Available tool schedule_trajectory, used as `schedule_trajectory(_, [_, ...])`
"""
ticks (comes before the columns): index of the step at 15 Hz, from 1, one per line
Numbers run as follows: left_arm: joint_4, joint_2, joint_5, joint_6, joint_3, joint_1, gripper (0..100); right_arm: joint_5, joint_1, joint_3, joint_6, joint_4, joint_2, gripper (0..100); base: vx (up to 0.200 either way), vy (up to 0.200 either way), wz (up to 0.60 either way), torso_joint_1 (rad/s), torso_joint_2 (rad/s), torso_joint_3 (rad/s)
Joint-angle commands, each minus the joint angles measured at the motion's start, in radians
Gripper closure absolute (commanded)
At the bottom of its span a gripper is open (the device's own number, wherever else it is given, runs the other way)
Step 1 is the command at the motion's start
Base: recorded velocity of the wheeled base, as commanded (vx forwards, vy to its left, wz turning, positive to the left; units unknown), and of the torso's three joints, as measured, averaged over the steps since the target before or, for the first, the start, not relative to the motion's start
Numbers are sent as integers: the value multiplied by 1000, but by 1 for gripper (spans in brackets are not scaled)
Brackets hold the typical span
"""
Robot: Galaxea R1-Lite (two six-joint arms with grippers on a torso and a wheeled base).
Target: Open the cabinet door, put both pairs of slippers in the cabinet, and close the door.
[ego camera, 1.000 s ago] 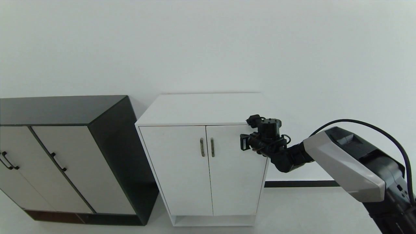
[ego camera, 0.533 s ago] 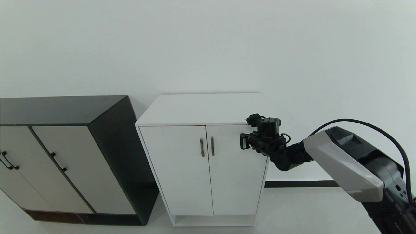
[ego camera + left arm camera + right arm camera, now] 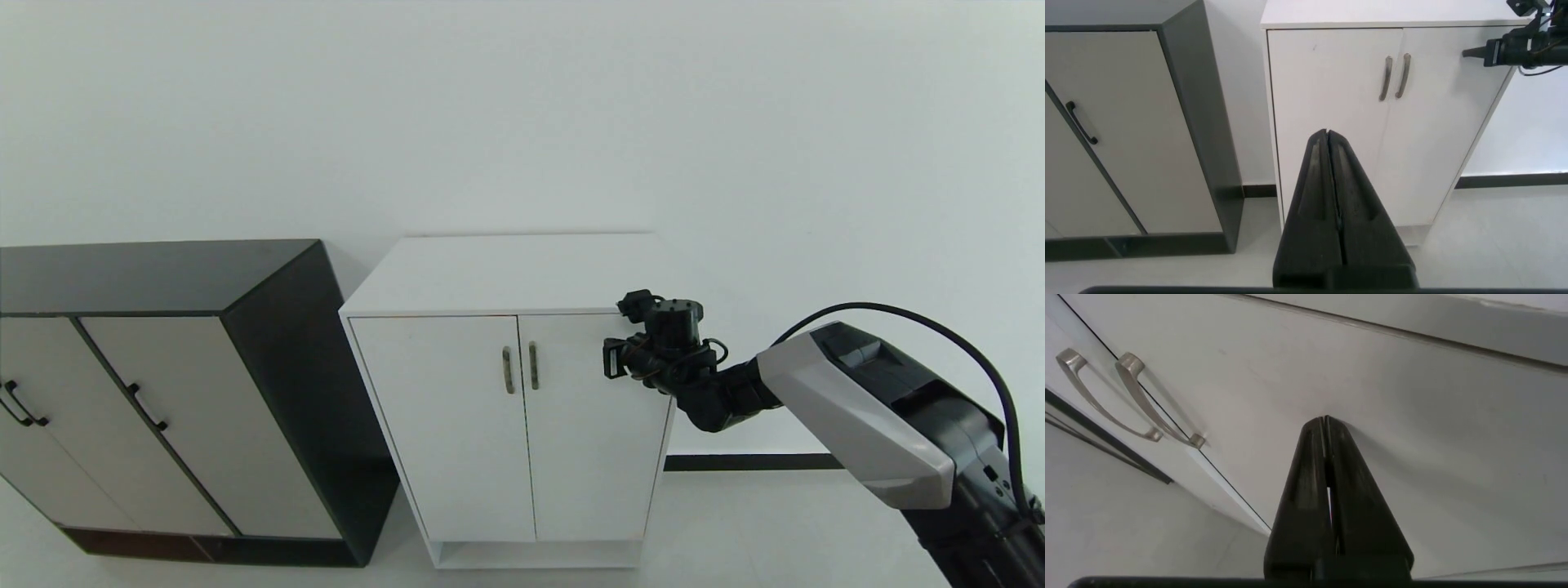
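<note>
The white cabinet (image 3: 498, 278) stands against the wall with both doors closed. Its two metal handles (image 3: 520, 369) meet at the centre seam. My right gripper (image 3: 607, 358) is shut and empty, close in front of the right door's (image 3: 592, 457) upper part, right of the handles. In the right wrist view its closed tips (image 3: 1326, 421) point at the door panel (image 3: 1437, 441), with the handles (image 3: 1135, 396) off to one side; whether they touch I cannot tell. My left gripper (image 3: 1327, 134) is shut and empty, held back from the cabinet (image 3: 1331, 90), facing its left door.
A black cabinet (image 3: 163, 278) with at least three pale doors and black handles stands directly left of the white one. Bare floor (image 3: 775, 531) lies in front and to the right, with a dark skirting strip (image 3: 751, 462) along the wall.
My right arm has shifted slightly left and down; its gripper stays at nearly the same spot before the right door. The doors have not moved.
</note>
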Motion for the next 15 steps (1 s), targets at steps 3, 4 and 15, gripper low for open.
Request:
schedule_trajectory(3, [0, 1, 0, -2, 0, 0, 100, -6, -3, 3, 1, -4, 0, 100, 0, 0, 0, 0, 0, 0])
schedule_trajectory(4, [0, 1, 0, -2, 0, 0, 100, -26, -1, 9, 1, -9, -6, 100, 0, 0, 0, 0, 0, 0])
schedule_trajectory(15, [0, 1, 0, -4, 0, 0, 100, -56, -54, 621, 2, -294, -333, 100, 0, 0, 0, 0, 0, 0])
